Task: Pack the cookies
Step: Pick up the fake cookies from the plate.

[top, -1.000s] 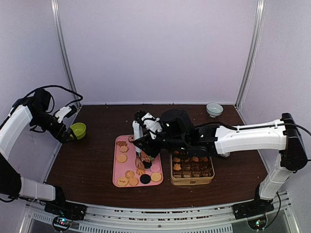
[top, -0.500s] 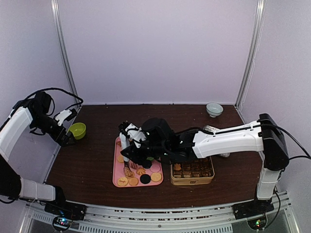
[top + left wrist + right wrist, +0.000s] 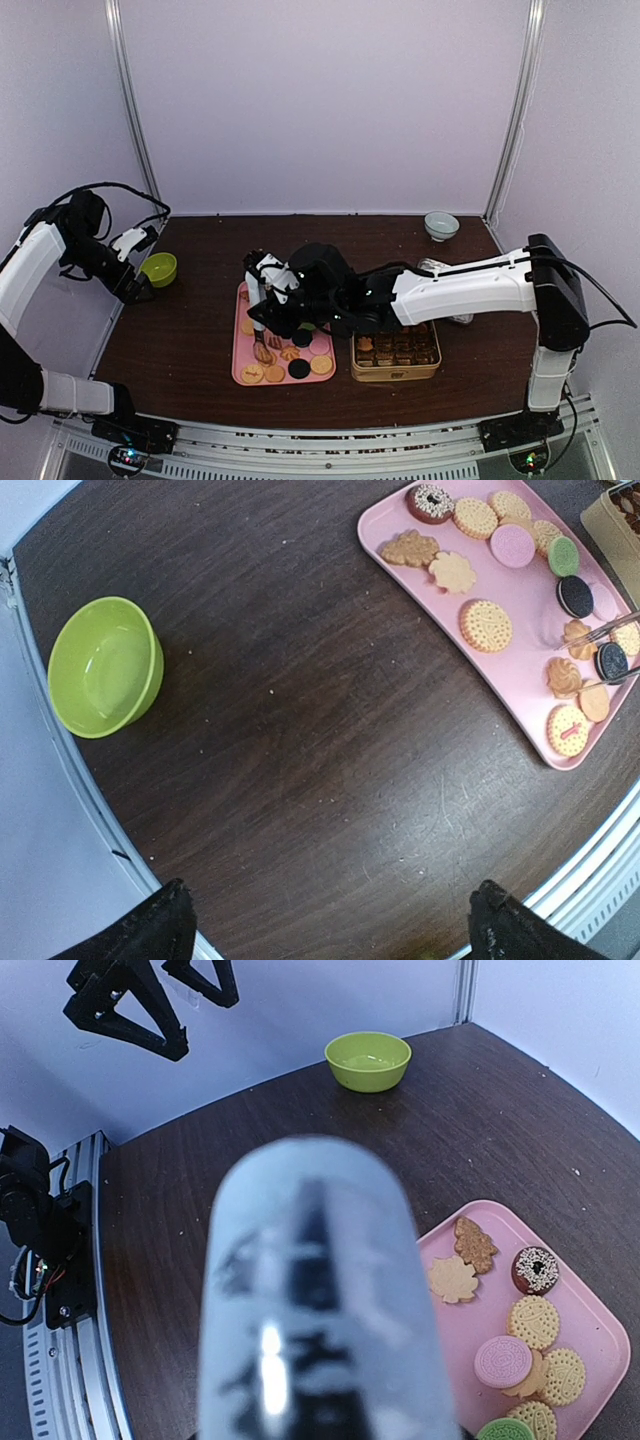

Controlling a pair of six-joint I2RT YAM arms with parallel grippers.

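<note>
Left gripper (image 3: 335, 920): jaws wide, near green bowl (image 3: 105, 665). Cookies (image 3: 487, 625): on pink tray (image 3: 520, 675), embossing too small to read. Right gripper (image 3: 272, 305): clamped on metal tongs (image 3: 310, 1290) over tray. Gold tin (image 3: 395, 373): more cookies in compartments.

Cookies (image 3: 486, 626) on pink tray (image 3: 512, 688), green bowl (image 3: 105, 665)

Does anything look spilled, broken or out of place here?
Nothing much: the small cookies sit on the pink tray, the lime green bowl stands upright, and only pale specks dot the dark wooden table.
</note>
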